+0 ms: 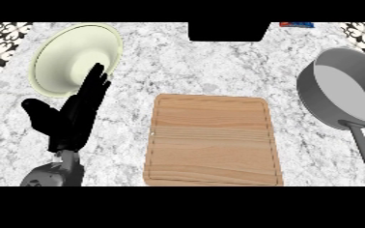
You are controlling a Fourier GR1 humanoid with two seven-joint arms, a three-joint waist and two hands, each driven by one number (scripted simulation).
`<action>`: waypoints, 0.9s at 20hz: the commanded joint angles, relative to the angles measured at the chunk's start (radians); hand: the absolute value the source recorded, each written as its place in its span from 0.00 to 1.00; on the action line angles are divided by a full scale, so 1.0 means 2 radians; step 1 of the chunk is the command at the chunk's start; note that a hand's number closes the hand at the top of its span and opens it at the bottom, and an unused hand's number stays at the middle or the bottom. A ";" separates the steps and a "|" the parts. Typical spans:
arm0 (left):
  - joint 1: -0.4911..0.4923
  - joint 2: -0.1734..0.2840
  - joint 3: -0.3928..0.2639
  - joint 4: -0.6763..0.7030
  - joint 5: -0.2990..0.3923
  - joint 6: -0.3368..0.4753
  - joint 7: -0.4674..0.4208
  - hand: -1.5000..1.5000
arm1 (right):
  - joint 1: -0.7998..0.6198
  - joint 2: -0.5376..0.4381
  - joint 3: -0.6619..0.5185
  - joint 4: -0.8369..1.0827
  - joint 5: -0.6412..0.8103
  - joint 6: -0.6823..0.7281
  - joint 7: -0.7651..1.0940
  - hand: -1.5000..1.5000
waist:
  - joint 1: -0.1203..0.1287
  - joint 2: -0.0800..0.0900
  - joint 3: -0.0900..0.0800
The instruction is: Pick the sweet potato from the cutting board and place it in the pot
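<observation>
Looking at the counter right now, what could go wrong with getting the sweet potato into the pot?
1. No sweet potato shows on the cutting board, and the right hand is out of view, so whether it is held cannot be told.
2. The pot sits at the right edge, partly cut off; a drop aimed there might miss or clip its rim.
3. The left hand rests open, fingers up, against the pale bowl; moving it might nudge the bowl.

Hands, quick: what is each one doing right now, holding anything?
Left hand: open, fingers straight up, resting at the view's left, holding nothing.
Right hand: not in view, so it cannot be told.
</observation>
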State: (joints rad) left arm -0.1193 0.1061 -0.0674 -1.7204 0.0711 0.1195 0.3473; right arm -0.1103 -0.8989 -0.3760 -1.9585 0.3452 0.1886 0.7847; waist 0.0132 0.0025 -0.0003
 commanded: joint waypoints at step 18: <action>0.009 0.002 0.015 0.000 0.000 -0.008 -0.004 0.50 | -0.078 0.156 -0.074 0.101 -0.049 -0.157 -0.079 0.00 | -0.009 -0.003 0.000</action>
State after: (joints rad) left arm -0.1363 0.1078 -0.0377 -1.6949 0.0741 0.1048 0.3415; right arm -0.2771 -0.6032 -0.4449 -1.7161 0.2519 -0.0510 0.6773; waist 0.0008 0.0004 0.0008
